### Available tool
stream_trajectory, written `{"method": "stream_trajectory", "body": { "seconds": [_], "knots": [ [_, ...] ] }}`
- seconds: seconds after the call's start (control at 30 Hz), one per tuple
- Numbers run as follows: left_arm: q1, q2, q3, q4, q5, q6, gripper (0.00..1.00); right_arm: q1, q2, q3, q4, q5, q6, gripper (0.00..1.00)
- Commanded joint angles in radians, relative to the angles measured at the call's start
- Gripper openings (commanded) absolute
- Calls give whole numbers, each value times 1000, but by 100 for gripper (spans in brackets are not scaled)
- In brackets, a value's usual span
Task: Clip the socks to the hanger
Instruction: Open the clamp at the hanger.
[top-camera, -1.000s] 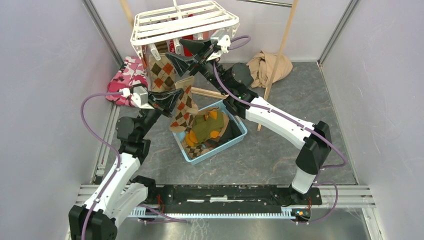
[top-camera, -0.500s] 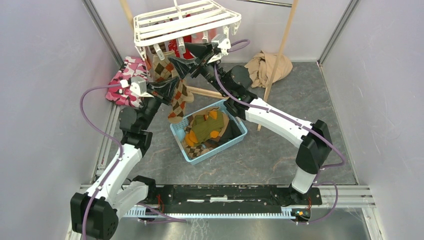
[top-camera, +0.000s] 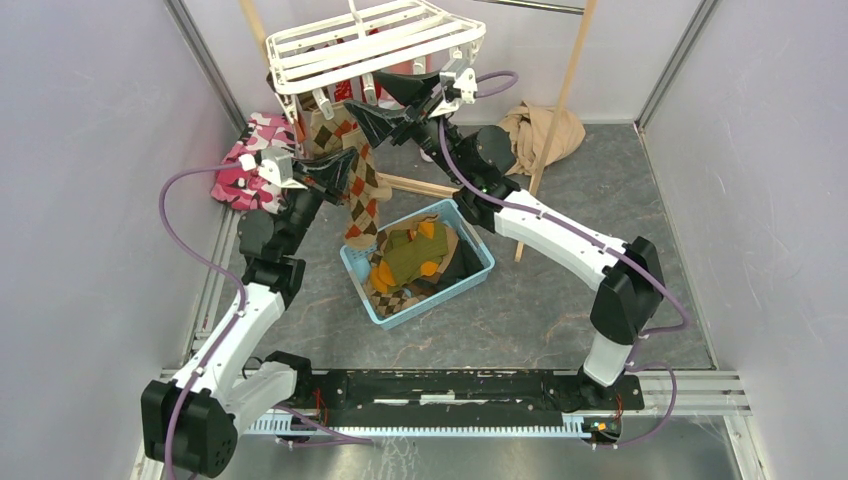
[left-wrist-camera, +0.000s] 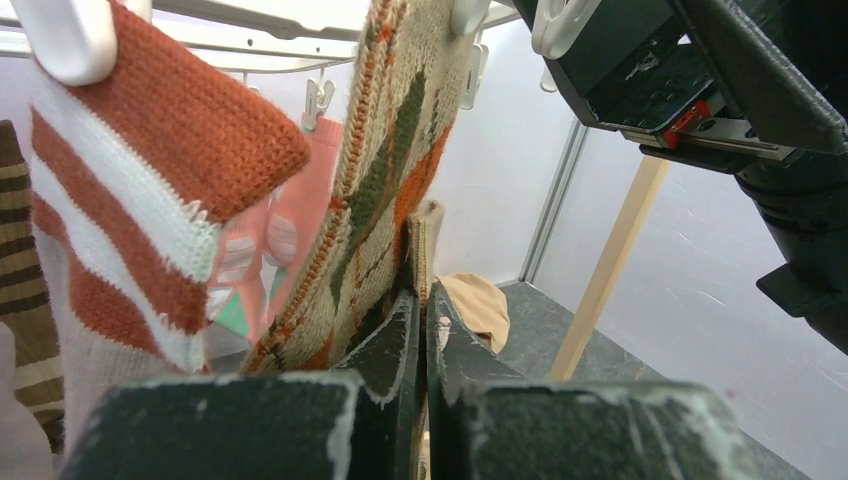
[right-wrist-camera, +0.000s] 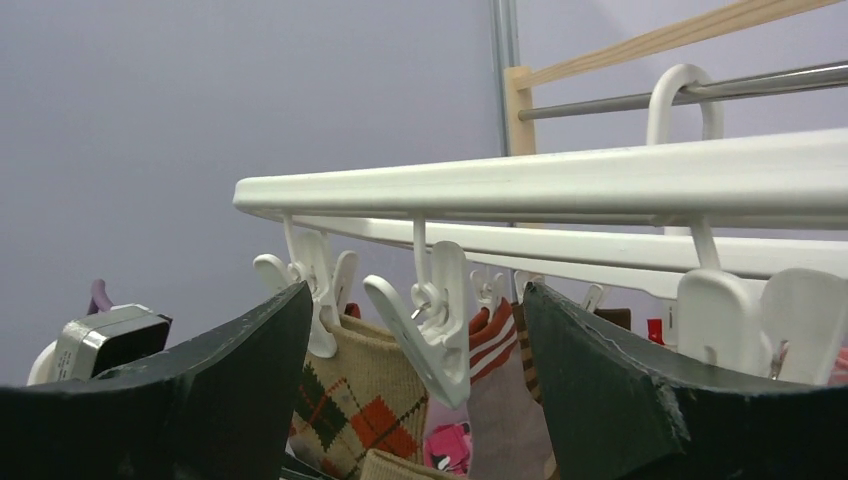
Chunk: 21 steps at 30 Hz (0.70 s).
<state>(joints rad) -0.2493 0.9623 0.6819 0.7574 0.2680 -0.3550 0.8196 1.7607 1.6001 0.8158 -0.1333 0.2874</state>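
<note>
Step in hand: clipping of an argyle sock (top-camera: 362, 195) to the hanger (top-camera: 372, 45).

- The sock is pinched at its upper edge by the left gripper (top-camera: 345, 168), with the fingers (left-wrist-camera: 398, 345) closed tight on the fabric.
- It is held up just under the hanger's near side. Its lower end hangs near the rim of the basket (top-camera: 450, 290).
- The right gripper (top-camera: 392, 103) is set with jaws wide apart on either side of a free clip (right-wrist-camera: 436, 325), and the clip is not seen to be pressed.

Judged next: the clip is to be squeezed open by the right fingers, and the sock edge fed up into its mouth by the left. Alignment of edge and clip cannot be confirmed.

Basket contents: an olive sock (top-camera: 412, 252) with orange heels, laid over more argyle and dark fabric. Several socks are already clipped on the hanger.
</note>
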Motion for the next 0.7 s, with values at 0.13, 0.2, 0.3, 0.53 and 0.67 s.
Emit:
{"method": "stream_trajectory", "body": {
  "seconds": [0.13,0.2,0.3,0.53,0.67],
  "knots": [
    [-1,12,53,34,-10,48,2,-12,30,72,83,-58,33,81],
    [-1,13,55,34,-12,50,2,-18,35,78,88,-66,39,81],
    [-1,16,57,34,-15,50,2,-22,44,88,98,-85,47,78],
    [1,30,63,37,-9,46,2,-32,70,125,108,-135,66,72],
    [2,33,65,38,-11,45,2,-37,70,126,112,-143,68,69]
  ]
}}
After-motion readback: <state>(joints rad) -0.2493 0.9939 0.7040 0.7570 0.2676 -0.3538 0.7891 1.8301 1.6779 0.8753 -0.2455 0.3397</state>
